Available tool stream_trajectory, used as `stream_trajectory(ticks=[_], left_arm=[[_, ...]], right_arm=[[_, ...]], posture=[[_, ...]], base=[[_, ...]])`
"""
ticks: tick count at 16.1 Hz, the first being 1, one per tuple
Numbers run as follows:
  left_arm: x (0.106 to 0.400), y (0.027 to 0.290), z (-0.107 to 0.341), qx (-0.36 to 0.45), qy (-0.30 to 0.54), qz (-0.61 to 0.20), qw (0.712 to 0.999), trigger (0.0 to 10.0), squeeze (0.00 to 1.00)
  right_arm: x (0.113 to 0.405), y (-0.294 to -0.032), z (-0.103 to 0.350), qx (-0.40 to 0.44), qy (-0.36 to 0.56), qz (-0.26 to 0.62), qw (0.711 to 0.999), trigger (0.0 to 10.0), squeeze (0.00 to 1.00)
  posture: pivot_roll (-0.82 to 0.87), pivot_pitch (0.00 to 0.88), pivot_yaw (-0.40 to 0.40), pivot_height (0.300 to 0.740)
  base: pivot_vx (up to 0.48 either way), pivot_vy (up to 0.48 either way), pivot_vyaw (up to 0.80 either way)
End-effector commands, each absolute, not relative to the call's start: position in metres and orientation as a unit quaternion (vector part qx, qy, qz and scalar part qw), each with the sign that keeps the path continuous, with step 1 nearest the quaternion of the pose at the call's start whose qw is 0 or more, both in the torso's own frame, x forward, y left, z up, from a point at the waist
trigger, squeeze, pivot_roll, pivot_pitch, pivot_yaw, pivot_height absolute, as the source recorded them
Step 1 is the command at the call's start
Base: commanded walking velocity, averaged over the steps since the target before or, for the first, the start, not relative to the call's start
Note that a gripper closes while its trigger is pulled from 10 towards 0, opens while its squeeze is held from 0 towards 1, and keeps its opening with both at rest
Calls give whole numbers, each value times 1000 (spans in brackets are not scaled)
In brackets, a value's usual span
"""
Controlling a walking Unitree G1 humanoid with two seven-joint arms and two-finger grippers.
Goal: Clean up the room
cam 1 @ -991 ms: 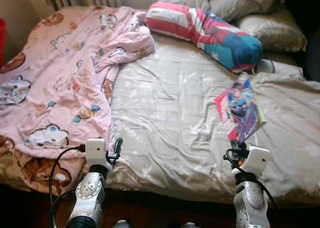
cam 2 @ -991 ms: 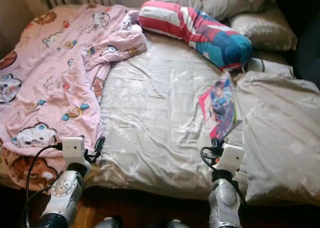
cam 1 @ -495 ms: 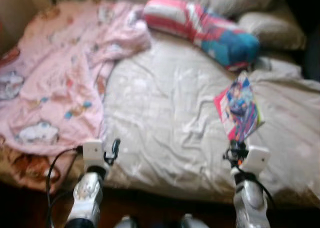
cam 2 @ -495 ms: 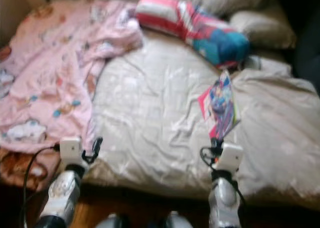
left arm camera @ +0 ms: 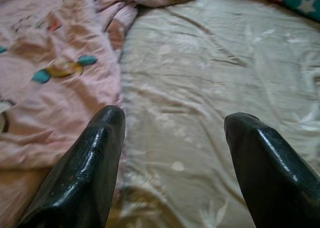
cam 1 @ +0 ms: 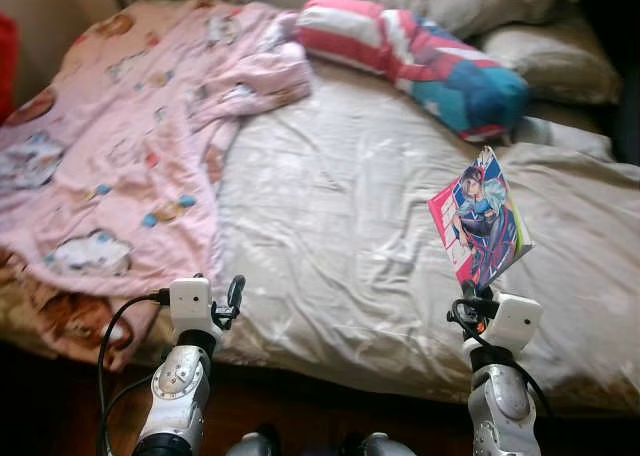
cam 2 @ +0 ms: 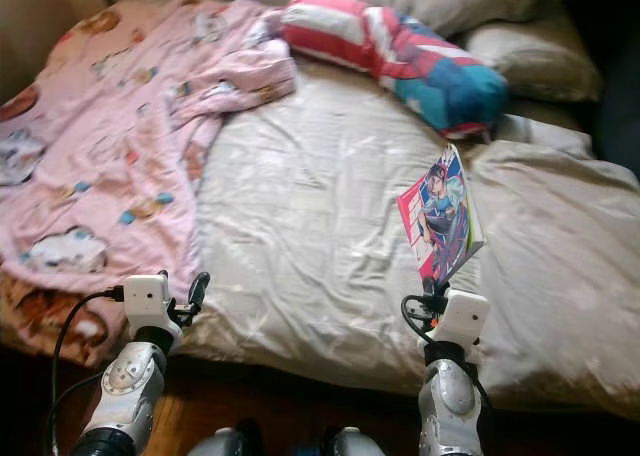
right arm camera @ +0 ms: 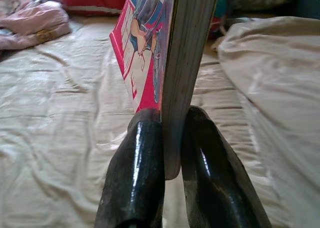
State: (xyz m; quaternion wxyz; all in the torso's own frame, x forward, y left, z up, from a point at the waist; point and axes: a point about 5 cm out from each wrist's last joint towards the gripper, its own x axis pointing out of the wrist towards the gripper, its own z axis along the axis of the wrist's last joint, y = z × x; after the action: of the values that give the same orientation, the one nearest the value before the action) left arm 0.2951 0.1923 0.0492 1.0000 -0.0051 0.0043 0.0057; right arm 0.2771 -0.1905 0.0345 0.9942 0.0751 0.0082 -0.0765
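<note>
Low in the right of the frame, the right gripper [right arm camera: 170,153] pinches the bottom edge of a comic book [cam 1: 480,221], which it holds upright above the beige sheet of the bed [cam 1: 340,236]. Low left, the left gripper [left arm camera: 172,138] hovers with its fingers spread over the bed's near edge, beside a pink cartoon-print blanket [cam 1: 120,146] covering the left half. Across the upper frame lie a striped pillow [cam 1: 420,56] and grey pillows [cam 1: 550,56].
</note>
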Motion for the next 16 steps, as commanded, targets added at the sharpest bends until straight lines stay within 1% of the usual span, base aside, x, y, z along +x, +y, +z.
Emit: stream_trajectory(ticks=[1,3,7,8,16], left_arm=[[290,195,44,-5,14,9,1000,10000,0],[290,194,43,-5,15,8,1000,10000,0],[290,192,43,3,17,3,1000,10000,0],[290,191,43,3,16,2,1000,10000,0],[290,190,42,1,15,-1,1000,10000,0]], right_arm=[[277,-191,38,75,-4,-78,994,10000,0],[278,-191,38,76,0,-77,994,10000,0],[279,-192,38,79,2,-74,994,10000,0],[279,-192,39,75,-3,-74,994,10000,0],[282,-190,39,77,-2,-69,995,10000,0]], posture=[[64,234,-48,740],[64,234,-48,740],[62,224,-49,740],[62,224,-49,740],[65,203,-50,740]], base=[[0,0,0],[0,0,0],[0,0,-712],[0,-289,-731],[0,-306,0]])
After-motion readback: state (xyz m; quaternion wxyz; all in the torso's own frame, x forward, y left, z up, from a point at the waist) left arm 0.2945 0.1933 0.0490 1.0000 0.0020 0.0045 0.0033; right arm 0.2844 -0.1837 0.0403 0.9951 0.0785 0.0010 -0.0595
